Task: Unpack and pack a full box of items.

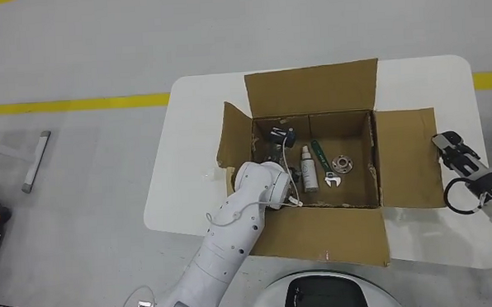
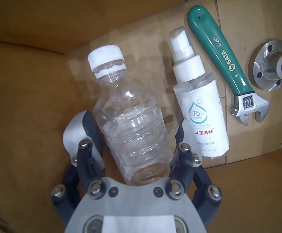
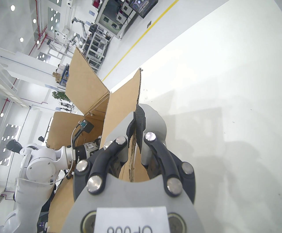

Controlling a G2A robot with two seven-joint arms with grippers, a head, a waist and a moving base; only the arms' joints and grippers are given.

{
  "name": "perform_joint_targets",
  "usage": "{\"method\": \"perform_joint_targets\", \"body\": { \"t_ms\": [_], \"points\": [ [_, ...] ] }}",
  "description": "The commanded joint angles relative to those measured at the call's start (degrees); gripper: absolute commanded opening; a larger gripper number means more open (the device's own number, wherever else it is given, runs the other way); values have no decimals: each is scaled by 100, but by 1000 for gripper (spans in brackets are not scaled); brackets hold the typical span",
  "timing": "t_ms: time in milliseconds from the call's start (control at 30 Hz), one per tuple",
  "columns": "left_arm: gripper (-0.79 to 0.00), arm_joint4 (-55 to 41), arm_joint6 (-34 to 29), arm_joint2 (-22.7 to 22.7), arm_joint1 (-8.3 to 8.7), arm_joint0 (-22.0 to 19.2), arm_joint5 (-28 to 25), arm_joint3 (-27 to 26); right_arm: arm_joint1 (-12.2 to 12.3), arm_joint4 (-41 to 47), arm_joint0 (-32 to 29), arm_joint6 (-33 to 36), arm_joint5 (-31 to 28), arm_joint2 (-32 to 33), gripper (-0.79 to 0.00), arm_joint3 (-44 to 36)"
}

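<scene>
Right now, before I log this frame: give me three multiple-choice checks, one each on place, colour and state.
1. Where in the cardboard box is the clear plastic bottle?
A. Standing upright in a corner
B. Lying on the floor, between the fingers of the left tool
C. On top of the other items

2. What colour is the adjustable wrench handle?
A. Red
B. Green
C. Black

3. What state is the right tool in?
A. Open
B. Shut on nothing
C. Shut on the box's side flap

Key:
1 B, the left wrist view shows it lying there.
2 B, the grip is plainly green.
3 C, cardboard is clamped in it.
</scene>
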Motion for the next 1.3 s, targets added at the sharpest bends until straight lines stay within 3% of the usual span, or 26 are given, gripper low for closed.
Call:
{"method": "perform_joint_targets", "body": {
  "t_ms": [0, 100, 133, 233, 433, 800, 1200, 1233, 1267],
  "points": [
    [-434, 5, -2, -13, -7, 12, -1, -4, -1, 4, -9, 1, 1, 5, -785, -1],
    [-588, 23, 7, -35, -14, 29, -19, 0, -3, 9, -14, 6, 18, 11, -785, -9],
    [-683, 30, 6, -41, -16, 34, -23, -4, -3, 9, -16, 7, 20, 11, -785, -11],
    [-785, 45, 2, -78, -20, 47, -33, -29, -4, -12, -20, 4, 16, 8, -785, -30],
    [-785, -52, 56, -203, -23, 123, -72, -315, -6, -29, -3, -23, 50, 42, -785, -75],
    [-785, -174, -61, -374, -10, 269, -301, -1914, 7, 2, 160, -79, 178, 303, -785, -37],
    [-785, 147, -147, -982, 85, 422, -327, -3236, 1, 39, -78, -77, 122, 603, -785, -112],
    [-785, 181, -149, -1038, 93, 434, -331, -3344, 1, -45, -111, -124, 94, 628, -496, -125],
    [-782, 218, -150, -1089, 102, 455, -339, -3435, -3, -83, -136, -179, 97, 634, 0, -146]
  ]
}}
